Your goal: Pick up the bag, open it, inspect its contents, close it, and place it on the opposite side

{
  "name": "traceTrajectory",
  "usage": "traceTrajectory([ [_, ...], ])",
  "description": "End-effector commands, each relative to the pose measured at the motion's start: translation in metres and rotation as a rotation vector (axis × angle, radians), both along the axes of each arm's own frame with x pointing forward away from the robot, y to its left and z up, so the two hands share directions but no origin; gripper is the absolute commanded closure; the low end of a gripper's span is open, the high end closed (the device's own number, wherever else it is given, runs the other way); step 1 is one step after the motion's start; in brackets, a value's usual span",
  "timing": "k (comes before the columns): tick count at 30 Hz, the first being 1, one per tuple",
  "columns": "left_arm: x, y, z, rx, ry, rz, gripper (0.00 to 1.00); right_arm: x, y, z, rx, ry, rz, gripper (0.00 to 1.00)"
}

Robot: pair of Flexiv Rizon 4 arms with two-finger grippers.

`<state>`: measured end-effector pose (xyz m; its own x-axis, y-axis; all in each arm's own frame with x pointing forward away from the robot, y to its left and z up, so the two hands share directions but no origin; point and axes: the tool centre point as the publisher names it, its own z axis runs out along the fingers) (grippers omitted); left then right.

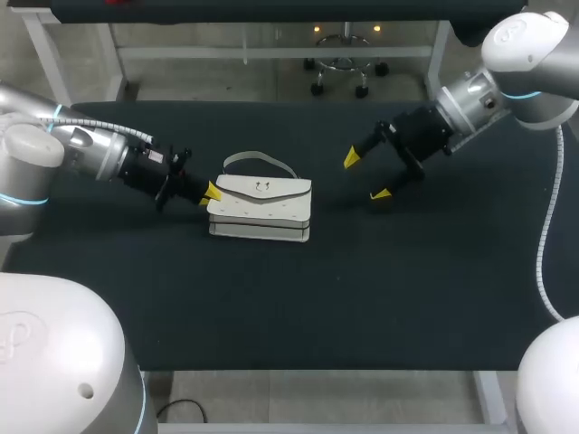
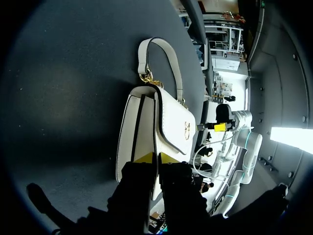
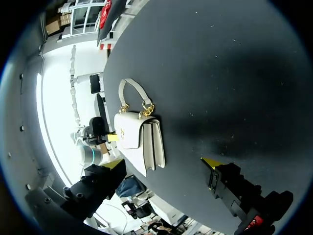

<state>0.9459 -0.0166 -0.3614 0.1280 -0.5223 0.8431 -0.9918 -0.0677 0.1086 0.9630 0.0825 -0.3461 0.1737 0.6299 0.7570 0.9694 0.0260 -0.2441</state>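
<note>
Progress report: barely started, as far as I can judge. The bag (image 1: 261,210) lies flat near the middle of the table (image 1: 271,307), a bit toward my left, with its flap (image 2: 173,117) shut and facing up and its handle (image 1: 258,160) pointing at the far edge. It isn't lifted, opened or inspected yet, so pretty much the whole list is left: pick up, open, look inside, close, then set it down on the other side.

The left gripper (image 1: 210,192) is at the bag's left end. In the left wrist view its fingers (image 2: 143,157) sit close together with the edge of the bag's end pinched between them (looks like a grip to me, right about where the flap's rim runs). The right gripper (image 1: 365,176) hangs just off the bag's right end, not touching it, with its fingers spread wide and nothing between them.

As for writing, I can't read any on the bag. The only mark is a small gold clasp (image 1: 262,187) in the middle of the flap, plus gold links where the handle joins.
</note>
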Motion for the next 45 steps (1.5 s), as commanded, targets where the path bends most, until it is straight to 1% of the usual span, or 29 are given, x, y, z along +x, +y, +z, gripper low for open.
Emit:
traceTrajectory([
  [1,0.007,0.006,-0.002,0.019,-0.033,0.015,1.00,0.007,-0.016,0.002,-0.048,-0.044,-0.029,0.00],
  [5,0.015,0.019,-0.001,0.028,-0.072,0.017,1.00,0.017,-0.040,0.005,-0.112,-0.093,-0.057,0.00],
  [10,0.025,0.034,0.000,0.045,-0.097,0.017,1.00,0.029,-0.073,0.006,-0.166,-0.107,-0.071,0.00],
  [13,0.032,0.045,-0.002,0.038,-0.097,-0.003,1.00,0.033,-0.088,0.006,-0.189,-0.117,-0.077,0.00],
  [15,0.039,0.055,-0.005,0.028,-0.097,-0.010,1.00,0.038,-0.100,0.006,-0.217,-0.130,-0.085,0.00],
  [19,0.051,0.072,-0.008,0.042,-0.102,-0.016,1.00,0.047,-0.123,0.005,-0.265,-0.168,-0.090,0.00],
  [23,0.063,0.088,-0.006,0.069,-0.111,-0.014,1.00,0.057,-0.145,0.008,-0.324,-0.196,-0.088,0.00],
  [25,0.067,0.097,-0.003,0.068,-0.117,-0.025,1.00,0.061,-0.154,0.012,-0.326,-0.205,-0.078,0.00],
  [26,0.069,0.101,-0.003,0.081,-0.122,-0.032,1.00,0.062,-0.158,0.013,-0.362,-0.212,-0.088,0.00],
  [29,0.075,0.111,0.000,0.091,-0.124,-0.036,1.00,0.064,-0.166,0.018,-0.420,-0.219,-0.092,0.00],
  [34,0.084,0.128,0.002,0.119,-0.125,-0.022,1.00,0.065,-0.180,0.022,-0.524,-0.213,-0.101,0.00],
  [35,0.085,0.131,0.002,0.135,-0.126,-0.017,1.00,0.065,-0.182,0.023,-0.530,-0.210,-0.098,0.00],
  [40,0.092,0.145,0.001,0.144,-0.124,-0.016,1.00,0.065,-0.194,0.027,-0.610,-0.205,-0.109,0.00],
  [45,0.097,0.158,-0.001,0.151,-0.124,-0.013,1.00,0.067,-0.206,0.031,-0.634,-0.211,-0.122,0.00],
])
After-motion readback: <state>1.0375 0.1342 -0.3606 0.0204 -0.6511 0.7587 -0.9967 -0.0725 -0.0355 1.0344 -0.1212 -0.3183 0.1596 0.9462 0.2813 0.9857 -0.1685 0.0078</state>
